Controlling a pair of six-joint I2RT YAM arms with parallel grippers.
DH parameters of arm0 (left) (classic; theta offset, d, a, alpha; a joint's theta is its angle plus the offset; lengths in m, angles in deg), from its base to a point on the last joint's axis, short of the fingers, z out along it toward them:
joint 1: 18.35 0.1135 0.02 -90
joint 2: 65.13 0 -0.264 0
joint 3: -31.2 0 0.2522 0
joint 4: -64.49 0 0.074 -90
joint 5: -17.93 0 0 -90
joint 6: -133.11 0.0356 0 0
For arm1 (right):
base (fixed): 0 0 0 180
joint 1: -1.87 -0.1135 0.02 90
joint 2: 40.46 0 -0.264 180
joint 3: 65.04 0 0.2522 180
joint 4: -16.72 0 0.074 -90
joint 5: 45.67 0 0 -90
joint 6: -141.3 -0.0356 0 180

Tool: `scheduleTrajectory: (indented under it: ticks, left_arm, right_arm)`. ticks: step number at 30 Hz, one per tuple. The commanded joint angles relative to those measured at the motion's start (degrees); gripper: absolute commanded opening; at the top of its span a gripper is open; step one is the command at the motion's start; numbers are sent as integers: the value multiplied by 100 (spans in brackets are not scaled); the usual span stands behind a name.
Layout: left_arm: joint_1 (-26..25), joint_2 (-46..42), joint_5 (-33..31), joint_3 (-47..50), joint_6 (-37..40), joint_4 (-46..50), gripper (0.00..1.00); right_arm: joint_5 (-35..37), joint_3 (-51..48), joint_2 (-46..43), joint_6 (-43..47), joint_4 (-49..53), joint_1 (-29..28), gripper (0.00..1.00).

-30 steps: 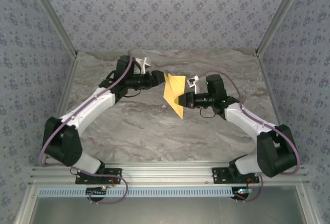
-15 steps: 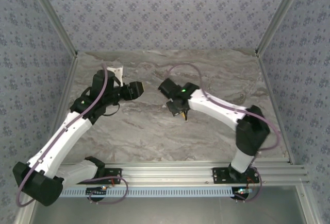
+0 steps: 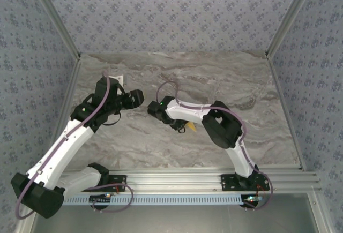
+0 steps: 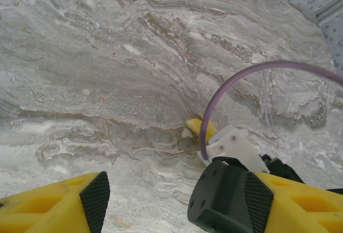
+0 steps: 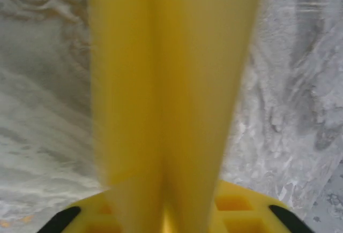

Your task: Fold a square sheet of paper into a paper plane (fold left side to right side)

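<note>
Open tabletop (image 3: pixel 225 69) runs along the far edge, from the far left corner to the far right corner, and down the right edge. The folded right arm (image 3: pixel 193 110) bars the centre, its purple cable (image 4: pixel 252 68) arching up. The left end effector (image 4: pixel 153 203), jaws apart, faces it across a narrow gap. The left arm (image 3: pixel 69 136) spans the near left corner. The paper plane (image 5: pixel 171 83) rises just ahead of the right wrist.

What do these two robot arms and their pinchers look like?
The left arm and right arm have smooth white shells between bulky black joints, each with a thin purple cable looping alongside. The right arm shows a small green light. Fingers are yellow plastic with black ribbed pads.
</note>
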Motion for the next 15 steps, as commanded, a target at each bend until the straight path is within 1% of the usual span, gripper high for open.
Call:
scheduleTrajectory:
  ticks: [1,2,4,6,7,9,13,15]
  left_arm:
    - [40,-21,-3,63,-199,160,70]
    - [62,15,71,85,-270,149,71]
    - [183,107,432,187,-507,60,74]
    - [349,245,1068,387,-861,-237,74]
    - [369,306,1319,509,-992,-457,74]
    - [370,477,1818,800,-1251,-1037,74]
    - [341,921,2433,1163,-1567,-1849,74]
    - [234,1235,2641,1245,-1686,-2204,74]
  right_arm:
    - [-805,42,-73,127,-191,-86,40]
    - [-1118,-39,-197,198,-363,-87,45]
    - [-1627,-305,-560,272,-758,-83,55]
    - [-2097,-689,-1102,300,-1252,-29,67]
    - [-2275,-884,-1347,298,-1452,21,71]
    - [-2687,-1263,-1923,282,-1843,205,78]
    - [-3331,-1962,-2985,249,-2505,711,87]
    - [-3665,-2471,-3540,301,-2922,1050,93]
